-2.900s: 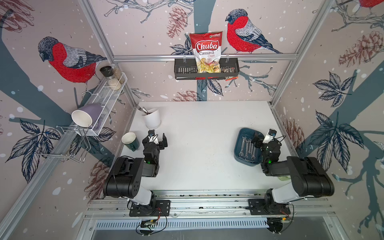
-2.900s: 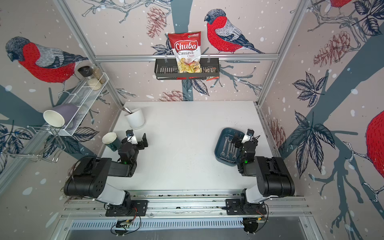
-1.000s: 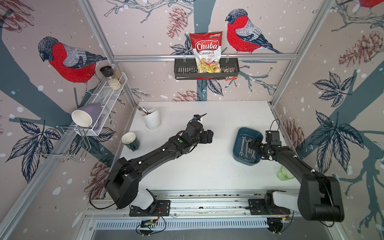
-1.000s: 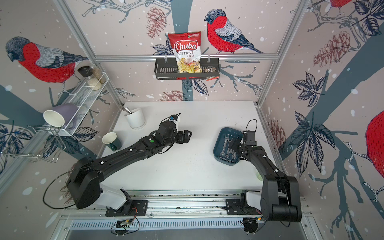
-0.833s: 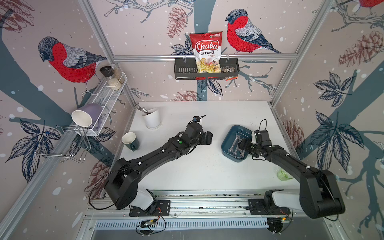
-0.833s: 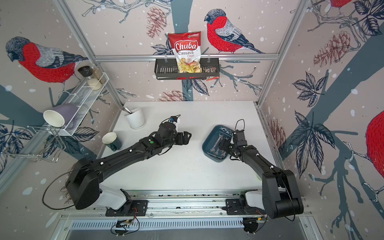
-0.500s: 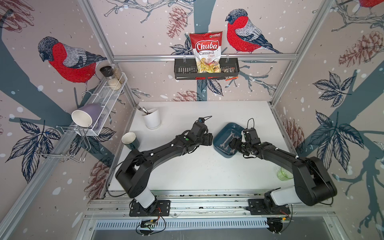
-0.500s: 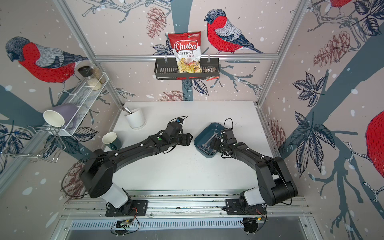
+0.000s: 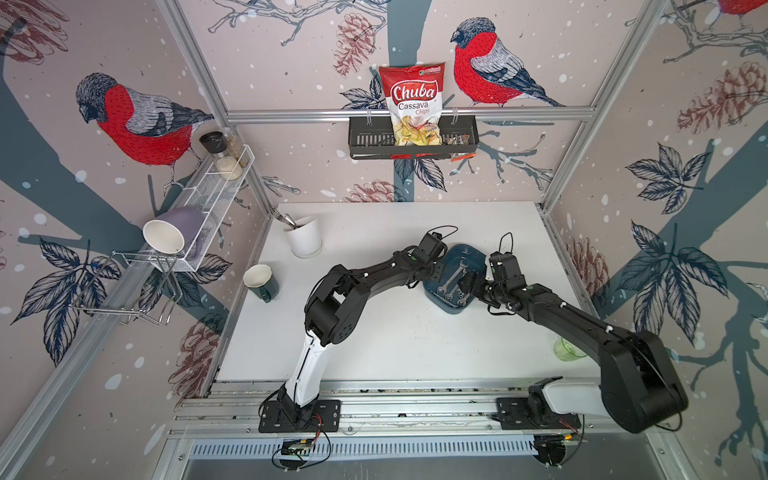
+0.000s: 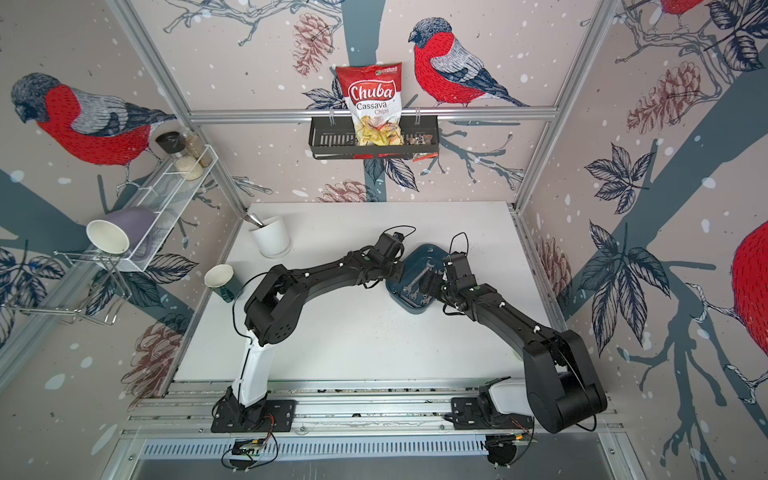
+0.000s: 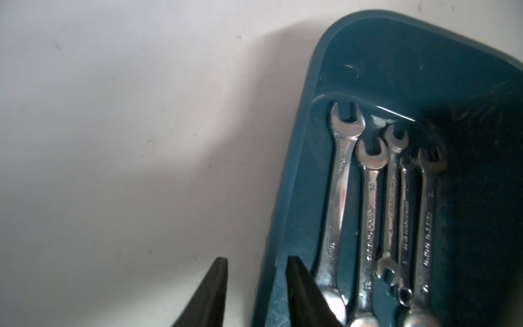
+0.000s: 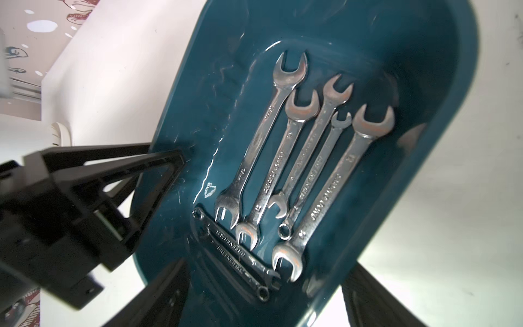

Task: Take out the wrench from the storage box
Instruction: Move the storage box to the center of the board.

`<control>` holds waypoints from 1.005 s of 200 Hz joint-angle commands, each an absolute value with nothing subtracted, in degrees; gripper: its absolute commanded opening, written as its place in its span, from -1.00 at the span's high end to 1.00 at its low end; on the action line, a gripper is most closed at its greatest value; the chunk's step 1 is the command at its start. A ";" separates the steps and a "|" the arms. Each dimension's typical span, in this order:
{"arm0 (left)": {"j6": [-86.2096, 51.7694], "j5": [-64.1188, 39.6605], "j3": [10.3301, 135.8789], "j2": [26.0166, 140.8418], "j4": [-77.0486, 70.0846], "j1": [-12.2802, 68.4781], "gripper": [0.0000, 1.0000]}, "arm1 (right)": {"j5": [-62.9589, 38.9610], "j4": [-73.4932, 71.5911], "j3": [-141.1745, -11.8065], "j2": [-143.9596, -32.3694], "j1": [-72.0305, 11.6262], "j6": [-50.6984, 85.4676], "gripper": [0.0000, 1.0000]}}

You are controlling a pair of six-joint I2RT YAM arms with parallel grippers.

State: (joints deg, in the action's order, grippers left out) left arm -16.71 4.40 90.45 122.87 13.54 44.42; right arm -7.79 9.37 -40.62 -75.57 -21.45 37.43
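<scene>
So the storage box [image 12: 215, 85] is glossy teal plastic, scuffed inside. The wrenches [image 12: 287, 141] are shiny chromed metal, some with rusty orange patches on the heads; two slimmer ones look darker and duller. The left hand [image 11: 256, 263] is matt black plastic, and the surface [image 11: 113, 141] is smooth matt white, lightly specked.

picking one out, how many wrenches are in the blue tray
7: five bright wrenches side by side in the storage box, two darker wrenches across their ends; more may hide underneath.
</scene>
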 commanded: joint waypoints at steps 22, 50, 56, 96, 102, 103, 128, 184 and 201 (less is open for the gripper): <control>-20.63 9.97 82.08 115.94 12.97 44.47 0.63 | -7.99 10.80 -41.88 -72.95 -20.49 36.56 -0.78; -25.23 12.75 73.33 109.81 11.80 44.47 0.68 | -9.52 9.50 -41.84 -73.78 -20.46 37.13 -0.78; -26.71 13.11 71.40 108.46 11.78 44.47 0.71 | -9.94 9.08 -41.75 -74.24 -20.46 37.33 -0.78; -31.26 13.77 60.32 99.97 11.61 44.47 0.73 | -12.24 6.16 -41.57 -76.05 -21.23 38.45 -0.78; -31.70 14.49 59.58 98.81 12.30 44.47 0.70 | -12.40 5.82 -41.65 -76.28 -21.50 38.62 -0.78; -31.76 14.58 59.54 98.58 12.43 44.47 0.69 | -12.44 5.72 -41.65 -76.33 -21.52 38.65 -0.78; -31.80 19.27 60.51 93.75 16.32 45.19 0.28 | -12.76 4.50 -41.92 -76.68 -22.67 38.91 -0.78; -27.63 21.52 74.11 101.06 21.18 49.71 0.12 | -11.53 4.57 -41.84 -74.88 -23.33 39.02 -0.78; -26.85 20.44 78.95 106.67 22.91 50.00 0.17 | -11.25 4.71 -41.36 -74.16 -23.29 38.94 -0.78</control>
State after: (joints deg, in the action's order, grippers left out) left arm -29.39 20.12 73.97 100.79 18.74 49.28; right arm -12.25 6.11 -41.63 -75.16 -23.20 38.92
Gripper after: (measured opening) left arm 0.429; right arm 0.890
